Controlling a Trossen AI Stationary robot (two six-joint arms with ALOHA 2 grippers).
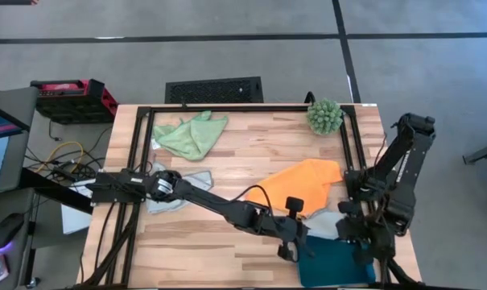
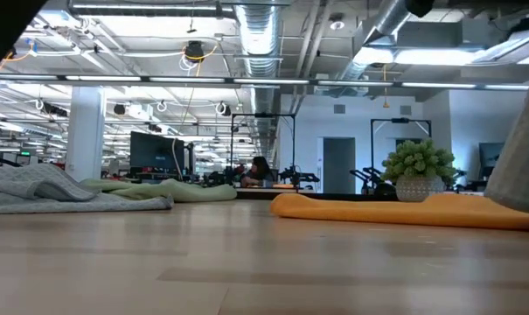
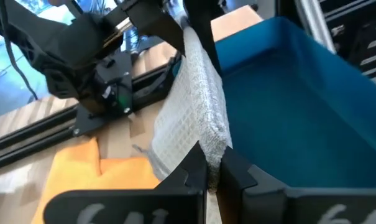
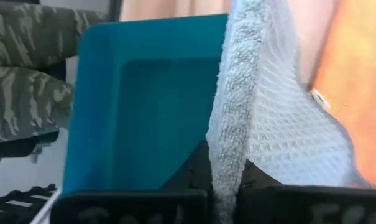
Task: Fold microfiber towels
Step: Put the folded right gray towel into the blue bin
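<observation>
A pale waffle-weave towel hangs stretched between the two arms at the near right part of the bench, just beside the teal tray and partly over its edge. The left end effector is clamped on one edge of this towel, its two dark fingers pressed together on the fabric, and the right end effector is likewise pinched narrow on the opposite edge, the cloth rising upright between its fingers with the tray's blue hollow alongside. The orange towel lies spread on the bench just behind the held one, touching it at its near corner. The blue-grey towel lies crumpled toward the left side, partly under the left arm, and the light green towel sits bunched at the far left, close behind it. A spiky green ball plant stands at the far right corner of the bench.
</observation>
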